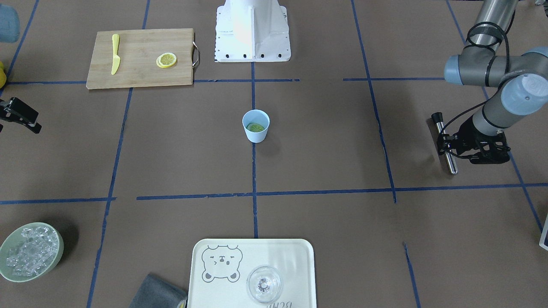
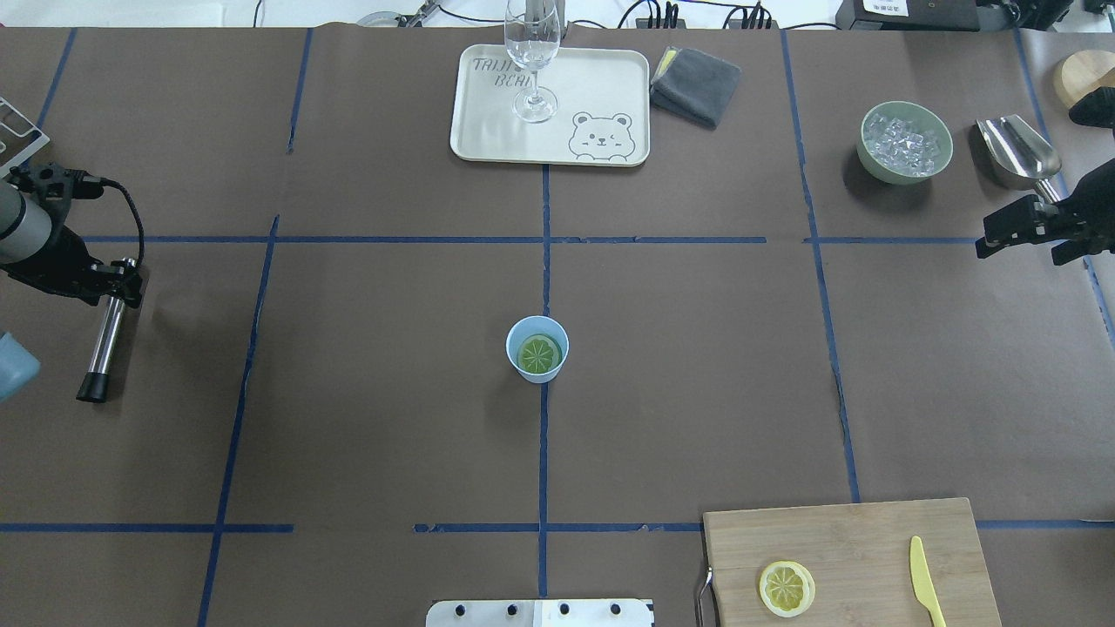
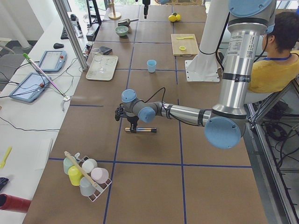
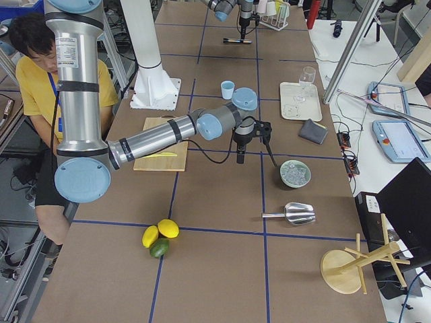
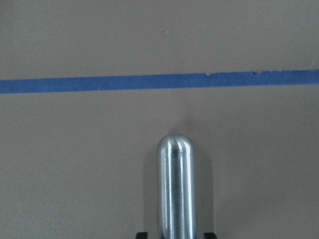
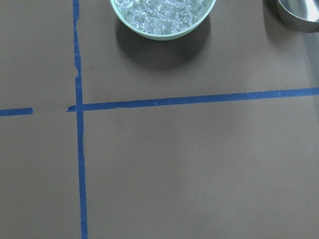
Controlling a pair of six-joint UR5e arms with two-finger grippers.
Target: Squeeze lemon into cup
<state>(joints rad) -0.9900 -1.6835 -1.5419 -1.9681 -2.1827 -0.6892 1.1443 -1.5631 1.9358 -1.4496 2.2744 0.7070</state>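
The light-blue cup point(image 1: 256, 135) point(image 2: 511, 347) stands upright at the table's centre. One lemon slice point(image 1: 255, 127) point(image 2: 538, 354) lies flat inside it and looks greenish there. A second lemon slice point(image 1: 166, 60) point(image 2: 787, 588) lies on the wooden cutting board point(image 1: 141, 70) point(image 2: 862, 544). My left gripper point(image 1: 445, 144) point(image 2: 118, 289) is low at the table's left end, far from the cup, letting go of a steel muddler point(image 1: 448, 159) point(image 2: 103, 344) point(image 5: 177, 189) that lies along the table. My right gripper point(image 1: 21, 122) point(image 2: 1019, 252) is open and empty at the right end, near the ice bowl.
A pale green bowl of ice point(image 1: 31, 251) point(image 2: 904, 142) and a steel scoop point(image 2: 1017, 148) are at the far right. A tray point(image 1: 291, 256) point(image 2: 488, 131) with a clear glass point(image 1: 264, 284) point(image 2: 533, 52) and a grey cloth point(image 2: 695, 83) are opposite me. A yellow knife point(image 1: 115, 54) point(image 2: 925, 592) lies on the board.
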